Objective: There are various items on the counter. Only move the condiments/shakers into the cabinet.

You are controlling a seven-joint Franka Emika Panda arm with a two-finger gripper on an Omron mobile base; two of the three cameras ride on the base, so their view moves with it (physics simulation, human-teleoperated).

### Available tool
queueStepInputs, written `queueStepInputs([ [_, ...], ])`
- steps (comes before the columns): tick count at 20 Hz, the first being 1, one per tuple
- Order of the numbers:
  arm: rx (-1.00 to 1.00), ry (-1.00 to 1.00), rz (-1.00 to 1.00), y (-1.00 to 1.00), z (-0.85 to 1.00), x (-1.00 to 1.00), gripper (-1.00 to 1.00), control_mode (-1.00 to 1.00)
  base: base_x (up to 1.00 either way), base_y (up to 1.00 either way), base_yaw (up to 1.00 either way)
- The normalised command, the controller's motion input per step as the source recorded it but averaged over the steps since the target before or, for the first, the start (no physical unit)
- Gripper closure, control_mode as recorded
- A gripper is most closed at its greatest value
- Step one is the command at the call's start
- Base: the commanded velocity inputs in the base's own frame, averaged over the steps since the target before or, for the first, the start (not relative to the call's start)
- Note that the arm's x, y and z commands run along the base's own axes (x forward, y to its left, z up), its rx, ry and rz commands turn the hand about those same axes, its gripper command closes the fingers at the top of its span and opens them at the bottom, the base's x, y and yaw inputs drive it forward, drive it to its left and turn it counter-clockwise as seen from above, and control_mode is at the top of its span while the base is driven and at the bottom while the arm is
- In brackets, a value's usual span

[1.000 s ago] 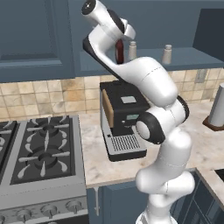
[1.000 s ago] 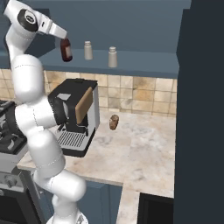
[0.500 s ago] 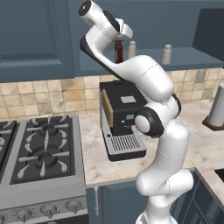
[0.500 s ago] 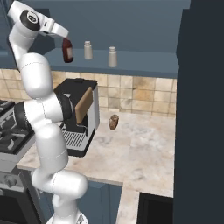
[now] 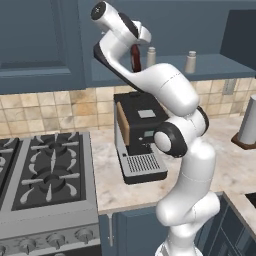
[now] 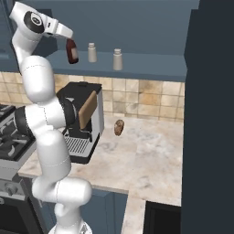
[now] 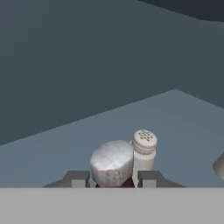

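Observation:
My gripper is up at the dark blue-grey cabinet's shelf, shut on the dark brown-red bottle. The bottle's pale cap sits between the two fingertips in the hand view. The bottle hangs upright at the shelf's left part; whether its base touches the shelf I cannot tell. Two pale shakers stand on the shelf just beyond it: the nearer one and the farther one.
Below the shelf, the black-and-silver coffee machine stands on the beige counter. A tall grey cylinder with a brown base is at the right. A small brown object lies by the backsplash. The stove is at the left.
The gripper has carried the bottle a little to the right along the shelf, closer to the nearer shaker. The arm's lower links have shifted with it.

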Motion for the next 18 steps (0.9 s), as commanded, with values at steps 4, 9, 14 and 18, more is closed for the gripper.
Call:
queueStepInputs([
  [4,0.0,0.0,0.0,0.0,0.0,0.0,-1.0,-1.0,0.0,0.0,0.0],
  [9,0.0,-0.02,0.0,0.0,0.0,-0.15,-1.0,-1.0,0.0,0.0,0.0],
  [14,0.0,-0.18,0.0,0.0,0.0,-0.85,-1.0,-1.0,0.0,0.0,0.0],
  [18,0.0,-0.3,0.0,0.0,-0.05,-1.0,-1.0,-1.0,0.0,0.0,0.0],
])
